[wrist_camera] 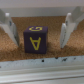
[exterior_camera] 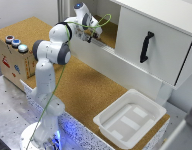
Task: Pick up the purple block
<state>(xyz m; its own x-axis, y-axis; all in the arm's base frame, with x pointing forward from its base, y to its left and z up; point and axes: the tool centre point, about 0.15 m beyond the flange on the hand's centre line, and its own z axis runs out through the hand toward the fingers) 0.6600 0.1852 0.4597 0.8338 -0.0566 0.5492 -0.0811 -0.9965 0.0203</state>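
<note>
**Purple block between parted fingers, cork shelf**

Item: purple block (wrist_camera: 36, 40), yellow letter on its face, resting on cork between the fingers (wrist_camera: 8, 25) of the gripper (exterior_camera: 91, 36), which stand released and clear of it; seen only in the wrist view. Exterior view adds: white tray (exterior_camera: 148, 109), cabinet door handle (exterior_camera: 146, 46), button box (exterior_camera: 15, 54) at its left.

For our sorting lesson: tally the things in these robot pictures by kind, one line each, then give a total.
Purple block: 1
Round buttons on the box: 3
White tray: 1
Black handle: 1
Gripper: 1
Total: 7
</note>
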